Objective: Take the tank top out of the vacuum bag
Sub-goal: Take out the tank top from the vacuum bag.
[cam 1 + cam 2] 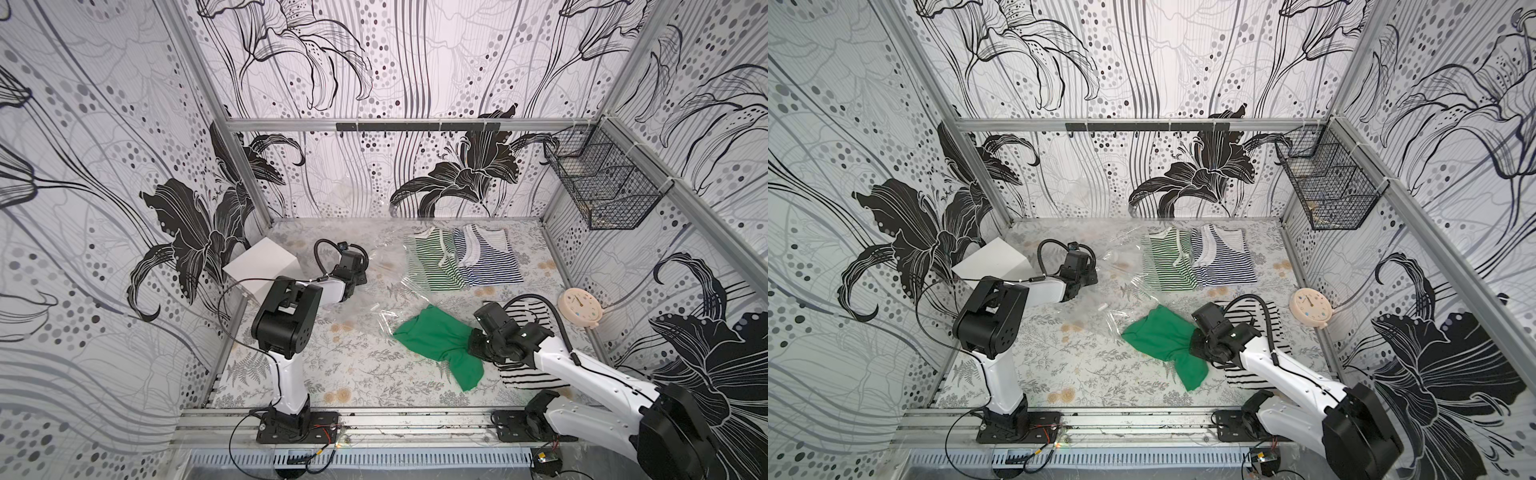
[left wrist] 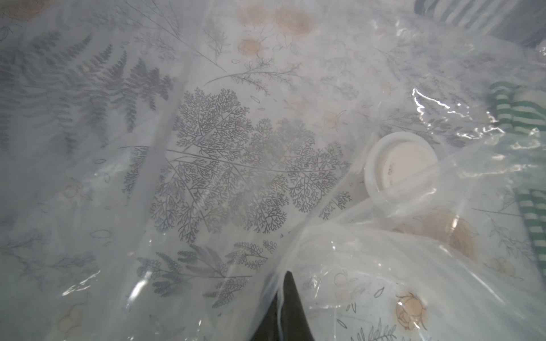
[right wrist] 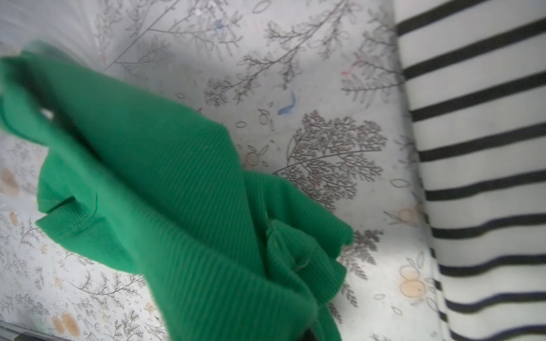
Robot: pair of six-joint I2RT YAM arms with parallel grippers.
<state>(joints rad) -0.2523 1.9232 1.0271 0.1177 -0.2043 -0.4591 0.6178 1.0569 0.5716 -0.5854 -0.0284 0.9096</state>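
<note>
The green ribbed tank top stretches across the middle of the table. My right gripper is shut on its right end, and the cloth hides the jaws in the right wrist view. Its left end lies by the crinkled edge of the clear vacuum bag. The bag lies spread over the table's middle-left, with its round white valve cap showing. My left gripper is shut on a fold of the bag's plastic.
A white box stands at the left behind the left arm. Green-striped and blue-striped tops lie folded at the back. A black-striped top lies under the right arm. A round clock and a wire basket are at the right wall.
</note>
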